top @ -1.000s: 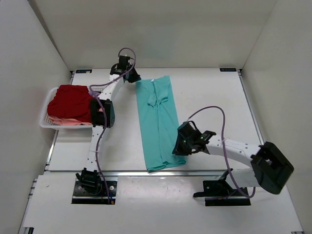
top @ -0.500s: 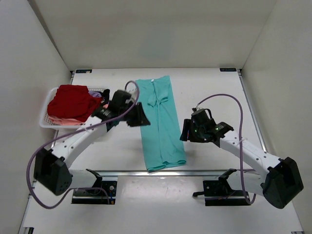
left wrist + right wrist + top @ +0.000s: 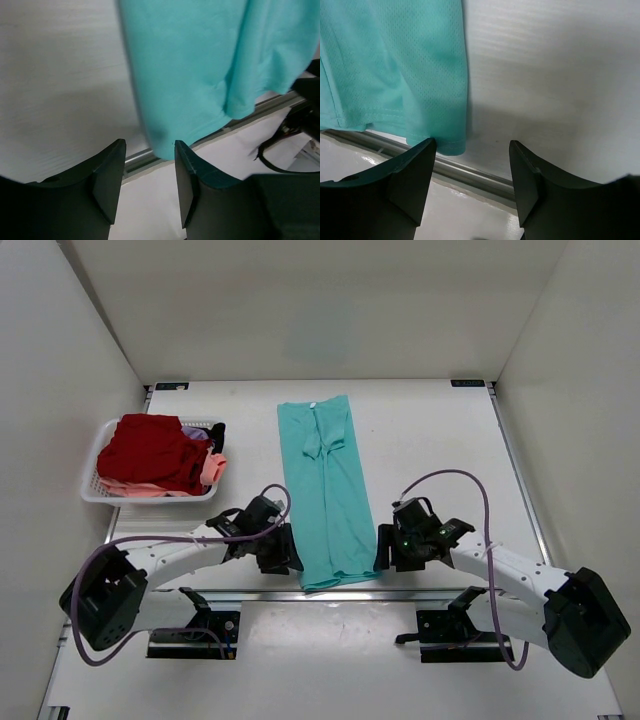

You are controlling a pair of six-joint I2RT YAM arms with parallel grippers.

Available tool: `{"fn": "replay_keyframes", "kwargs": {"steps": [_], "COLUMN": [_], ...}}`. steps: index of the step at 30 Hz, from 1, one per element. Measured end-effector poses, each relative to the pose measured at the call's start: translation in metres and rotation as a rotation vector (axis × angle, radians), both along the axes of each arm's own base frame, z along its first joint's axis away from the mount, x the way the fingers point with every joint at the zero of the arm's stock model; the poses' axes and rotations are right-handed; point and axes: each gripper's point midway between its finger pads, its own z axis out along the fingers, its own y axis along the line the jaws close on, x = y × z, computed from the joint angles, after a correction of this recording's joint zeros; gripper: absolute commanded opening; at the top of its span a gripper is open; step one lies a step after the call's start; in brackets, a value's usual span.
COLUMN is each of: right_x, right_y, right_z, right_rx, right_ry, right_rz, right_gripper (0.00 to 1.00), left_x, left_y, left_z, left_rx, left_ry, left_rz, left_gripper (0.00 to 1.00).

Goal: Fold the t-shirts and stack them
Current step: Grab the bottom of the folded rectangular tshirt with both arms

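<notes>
A teal t-shirt lies folded into a long strip down the middle of the table, collar at the far end, hem at the near edge. My left gripper is low beside the hem's left corner, jaws open with nothing between them. My right gripper stands open next to the hem's right corner, also holding nothing. A dark red t-shirt and a salmon pink t-shirt are heaped in the basket.
A white mesh basket sits at the left of the table. A metal rail runs along the table's near edge just under the hem. Walls close in the table on three sides.
The left arm has swung down to the near end of the teal shirt from its collar end. Both grippers have opened wider.
</notes>
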Motion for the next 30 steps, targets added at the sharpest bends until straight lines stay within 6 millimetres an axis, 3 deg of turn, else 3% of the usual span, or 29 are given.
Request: {"fn": "replay_keyframes", "kwargs": {"steps": [4,10,11,13,15,16,22,30], "right_x": [-0.004,-0.004,-0.004,-0.004,-0.006,-0.009,-0.026,-0.047], "right_y": [0.006,0.016,0.016,0.018,0.024,0.025,0.03,0.032], "right_z": [-0.004,-0.003,-0.003,-0.005,-0.007,-0.009,-0.009,0.017], "right_rx": [0.039,0.088,0.088,0.092,0.105,0.106,0.123,0.185], "right_ry": [0.012,0.007,0.009,0.013,0.029,0.037,0.086,0.135], "right_rz": [0.001,0.018,0.019,0.026,0.042,0.055,0.099,0.161], "right_gripper": [0.57,0.56,0.49,0.35,0.0,0.0,0.0,0.0], "left_x": [0.006,-0.01,-0.011,-0.013,-0.016,-0.018,-0.024,-0.027], "left_y": [-0.014,-0.03,-0.033,-0.036,-0.036,-0.036,-0.024,0.006], "left_z": [0.001,-0.011,-0.012,-0.013,-0.018,-0.019,-0.017,-0.001], "left_rx": [-0.036,-0.018,-0.019,-0.02,-0.005,-0.002,0.025,0.041], "left_ry": [-0.017,0.036,0.038,0.045,0.058,0.068,0.08,0.102], "left_rz": [0.012,-0.028,-0.034,-0.035,-0.036,-0.035,-0.053,-0.04], "left_gripper": [0.55,0.53,0.48,0.23,0.05,0.0,0.0,0.0]}}
